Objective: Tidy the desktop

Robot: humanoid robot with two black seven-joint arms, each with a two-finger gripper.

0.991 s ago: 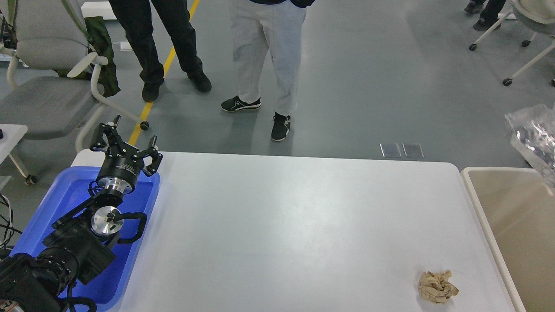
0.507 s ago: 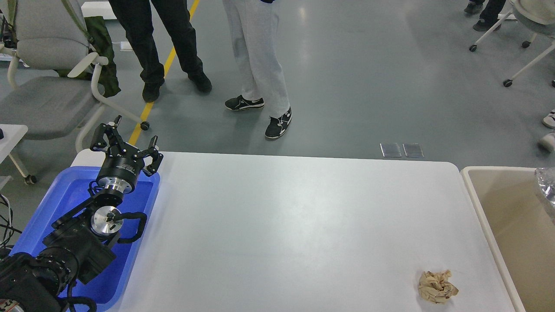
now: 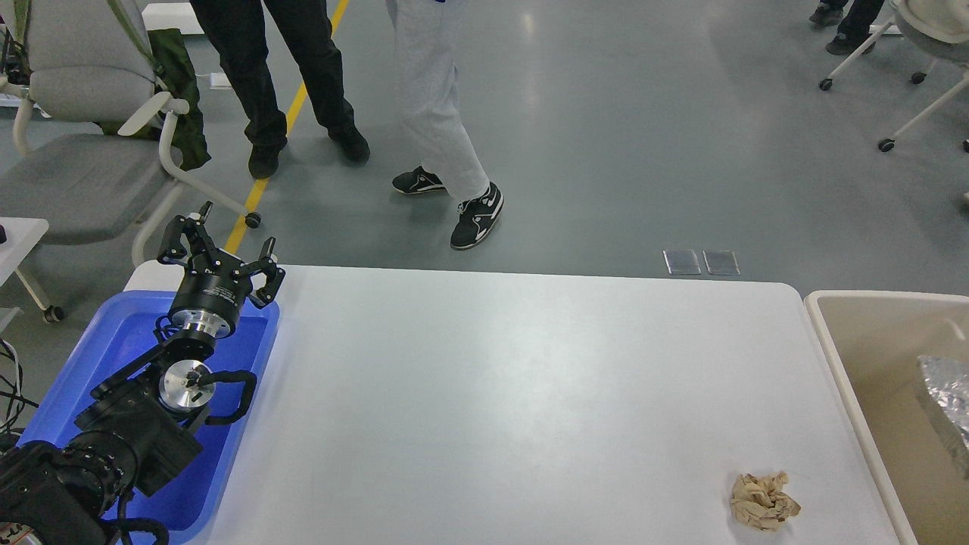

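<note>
One crumpled paper wad [image 3: 763, 500] left on worktop [image 3: 515, 393]; foil bag [image 3: 946, 409] just dropped into bin [image 3: 825, 333]; left claw [image 3: 218, 246] spread, idle.

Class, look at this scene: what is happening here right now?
A robot is tidying a white desktop. Its left gripper hangs open and empty above the blue tray. One crumpled brown paper ball lies on the desktop's near right corner, untouched. A silvery foil bag sits in the beige bin beside it.

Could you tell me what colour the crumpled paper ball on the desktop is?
Light tan-brown crumpled paper ball, clearest in the head view.
</note>
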